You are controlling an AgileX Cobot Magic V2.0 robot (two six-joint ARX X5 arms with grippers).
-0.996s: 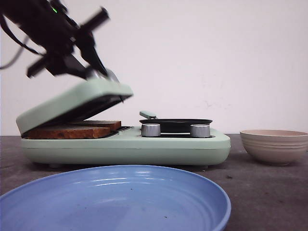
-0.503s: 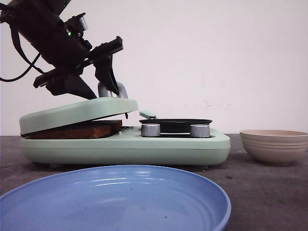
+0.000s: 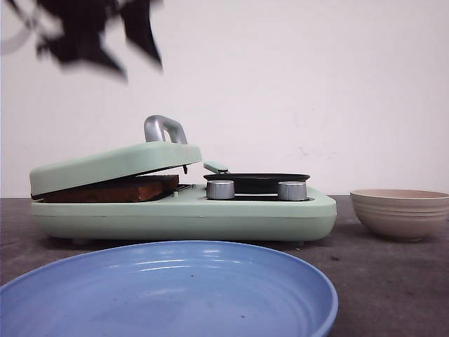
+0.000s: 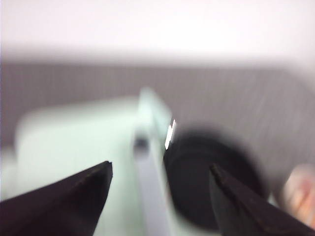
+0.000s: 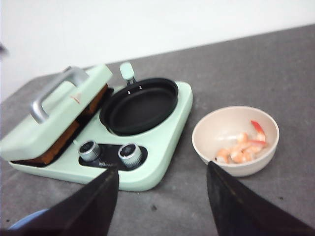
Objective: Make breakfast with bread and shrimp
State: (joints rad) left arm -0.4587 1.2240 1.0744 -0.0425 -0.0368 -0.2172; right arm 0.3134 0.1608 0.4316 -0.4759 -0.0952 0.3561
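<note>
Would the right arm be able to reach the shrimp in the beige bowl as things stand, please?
Probably yes. The right gripper is open above the table, and the shrimp lie uncovered in the beige bowl, which stands apart from the breakfast maker, with nothing between.

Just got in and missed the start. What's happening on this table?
Nothing is being held. The left gripper is open, up above the sandwich maker, whose lid rests down on the toasted bread. The right gripper is open too, hovering near the bowl of shrimp. The pan and the blue plate hold nothing.
</note>
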